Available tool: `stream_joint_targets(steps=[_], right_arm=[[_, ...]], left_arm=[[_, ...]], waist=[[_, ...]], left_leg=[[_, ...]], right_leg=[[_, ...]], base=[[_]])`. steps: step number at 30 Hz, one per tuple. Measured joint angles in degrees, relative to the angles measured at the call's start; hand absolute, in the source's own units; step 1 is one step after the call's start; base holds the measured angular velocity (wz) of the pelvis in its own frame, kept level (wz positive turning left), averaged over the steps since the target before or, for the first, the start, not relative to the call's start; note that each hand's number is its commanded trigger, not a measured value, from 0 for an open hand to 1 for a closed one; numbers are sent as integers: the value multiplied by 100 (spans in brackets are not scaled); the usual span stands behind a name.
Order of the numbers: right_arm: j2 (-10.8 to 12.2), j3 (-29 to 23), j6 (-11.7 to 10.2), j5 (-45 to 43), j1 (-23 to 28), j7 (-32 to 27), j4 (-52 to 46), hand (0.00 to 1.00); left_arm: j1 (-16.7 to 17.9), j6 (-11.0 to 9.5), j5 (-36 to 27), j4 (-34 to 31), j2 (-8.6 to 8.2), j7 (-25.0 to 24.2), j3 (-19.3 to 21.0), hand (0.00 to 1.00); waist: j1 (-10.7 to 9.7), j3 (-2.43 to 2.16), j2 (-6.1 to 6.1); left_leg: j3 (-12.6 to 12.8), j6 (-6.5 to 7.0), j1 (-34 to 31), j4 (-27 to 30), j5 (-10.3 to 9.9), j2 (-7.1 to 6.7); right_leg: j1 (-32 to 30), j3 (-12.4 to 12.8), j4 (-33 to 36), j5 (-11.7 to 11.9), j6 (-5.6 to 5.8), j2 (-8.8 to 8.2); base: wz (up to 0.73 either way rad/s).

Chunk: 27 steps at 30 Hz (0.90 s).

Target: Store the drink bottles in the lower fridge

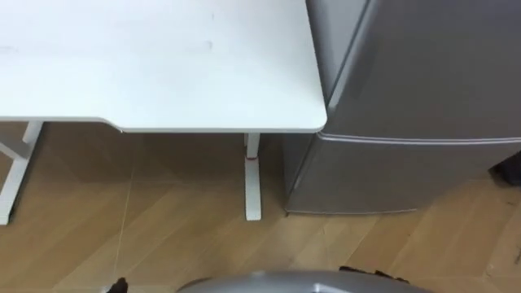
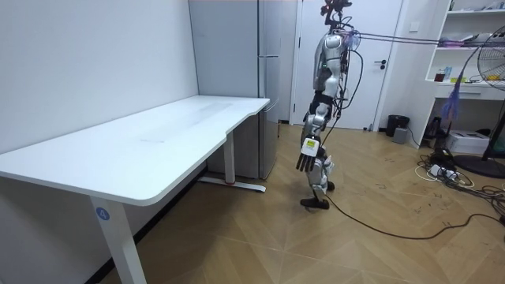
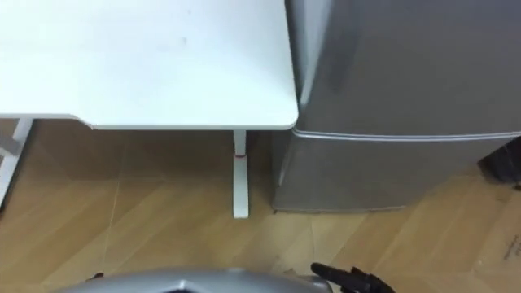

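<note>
— What's over on the left?
— A white table [image 1: 163,73]. Its corner is just beside the silver fridge [image 1: 423,57].
— And the lower door [image 1: 391,175]?
— Closed, under the upper one. Where the drinks are, I cannot tell.
— The robot?
— Standing on the wood floor [image 1: 163,232], facing the fridge. Its left hand [image 2: 307,160] hangs at its side, fingers straight and loose, holding nothing. The right hand [image 3: 352,279] is a dark sliver at the right eye view's bottom edge, and I cannot tell its state
</note>
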Motion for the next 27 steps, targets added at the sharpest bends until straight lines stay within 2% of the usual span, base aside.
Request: stream_joint_targets(steps=[7,12,16,20,27], right_arm=[[1,32,113,3,-14,-190,-20,0],[2,120,235,130,-21,-349,-13,0],[-3,144,325,230,-11,-347,-13,0],[-42,177,361,229,-16,-282,-15,0],[-113,234,438,235,-34,-98,-14,0]], left_arm=[[33,117,129,55,-71,16,89,0],[-19,199,130,59,-91,8,91,0],[11,222,130,61,-109,5,120,0],[19,357,130,54,-140,4,118,0],[-9,382,130,51,-191,3,118,0]], waist=[[19,26,30],[125,40,6],[136,28,26],[132,19,69],[131,10,119]], left_leg=[[-14,-60,48,-47,-35,18],[-21,-140,58,-40,-36,90],[-68,-225,30,-23,-27,128],[-69,-282,23,-40,-8,188],[-73,-348,23,-48,7,244]], right_leg=[[174,6,-197,-21,68,44],[175,126,-196,-39,98,125],[169,109,-196,-39,97,208],[161,-30,-199,-41,98,251],[168,-6,-199,-42,96,312]], base=[[-2],[-4],[4],[0],[-1]])
